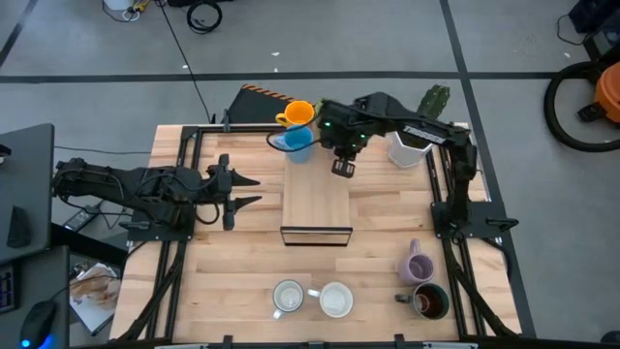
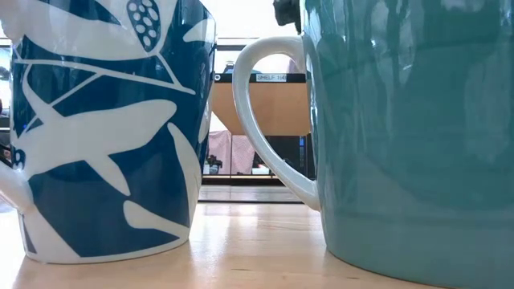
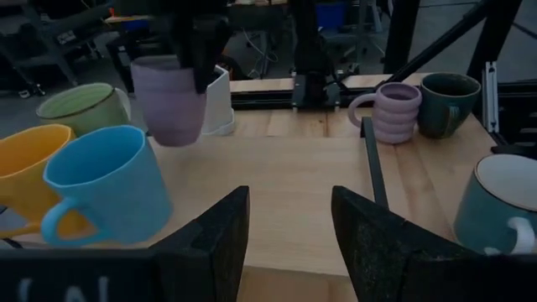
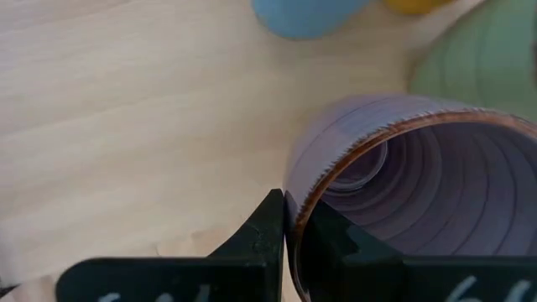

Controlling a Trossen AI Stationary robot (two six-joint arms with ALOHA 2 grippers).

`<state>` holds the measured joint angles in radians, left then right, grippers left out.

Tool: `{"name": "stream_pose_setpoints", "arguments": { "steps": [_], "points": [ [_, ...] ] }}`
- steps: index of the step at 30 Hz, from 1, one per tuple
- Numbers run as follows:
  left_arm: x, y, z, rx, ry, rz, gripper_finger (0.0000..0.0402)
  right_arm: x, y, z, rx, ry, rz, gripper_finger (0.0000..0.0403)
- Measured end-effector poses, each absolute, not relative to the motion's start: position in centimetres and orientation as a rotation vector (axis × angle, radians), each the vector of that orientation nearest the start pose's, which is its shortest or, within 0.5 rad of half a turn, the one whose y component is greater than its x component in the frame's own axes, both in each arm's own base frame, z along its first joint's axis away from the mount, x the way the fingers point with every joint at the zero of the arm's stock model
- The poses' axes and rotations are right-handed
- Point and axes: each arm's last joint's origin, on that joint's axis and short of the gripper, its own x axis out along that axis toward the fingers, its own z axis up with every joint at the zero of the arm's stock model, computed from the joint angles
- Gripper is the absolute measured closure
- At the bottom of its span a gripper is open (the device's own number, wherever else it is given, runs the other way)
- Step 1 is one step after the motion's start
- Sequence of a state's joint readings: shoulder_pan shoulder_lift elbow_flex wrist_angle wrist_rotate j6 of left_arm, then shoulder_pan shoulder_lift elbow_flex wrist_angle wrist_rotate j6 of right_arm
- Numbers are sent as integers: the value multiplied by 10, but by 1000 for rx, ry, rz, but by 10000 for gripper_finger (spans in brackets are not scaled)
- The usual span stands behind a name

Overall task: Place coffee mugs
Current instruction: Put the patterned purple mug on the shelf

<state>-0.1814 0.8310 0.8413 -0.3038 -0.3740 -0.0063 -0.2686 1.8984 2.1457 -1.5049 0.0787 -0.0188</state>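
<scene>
- Two arms on record, high view: the right gripper (image 1: pixel 342 155) hangs over the far edge of the wooden board (image 1: pixel 316 206), just beside the blue mug (image 1: pixel 295 143) and orange mug (image 1: pixel 297 113). The left gripper (image 1: pixel 238 192) waits at the table's left, fingers spread and empty. A teal mug and a blue-and-white patterned mug stand at the near edge; a second purple mug (image 1: pixel 417 264) and the dark mug (image 1: pixel 430 301) stand near right. The carried mug is hidden under the wrist here.
- Low view: two mugs close to the lens block nearly everything; neither gripper can be assessed.
- Left wrist view: the purple mug (image 3: pixel 170 98) hangs clear above the board, upright, gripped from above at its rim. The green mug (image 3: pixel 80 107) sits behind the blue and orange ones.
- Right wrist view: the fingers (image 4: pixel 267 225) are closed narrow on the purple mug's rim, one inside, one outside; the mug body extends ahead of the grip.
- Judgement: the step is set-down. Lower straight, keep the mug level, choose bare board away from the blue and green mugs, and release only once the base is seated; a rim pinch may let it swing.
</scene>
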Motion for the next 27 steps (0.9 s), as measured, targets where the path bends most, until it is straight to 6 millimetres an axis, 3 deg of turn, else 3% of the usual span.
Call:
{"name": "stream_pose_setpoints", "arguments": {
  "steps": [15,27],
  "points": [
    [176,-22,333,69,286,193,226,365,-110,361,100,1277,-253,368],
    [176,-22,333,69,291,192,226,369,-113,363,20,1240,-289,312]
  ]
}}
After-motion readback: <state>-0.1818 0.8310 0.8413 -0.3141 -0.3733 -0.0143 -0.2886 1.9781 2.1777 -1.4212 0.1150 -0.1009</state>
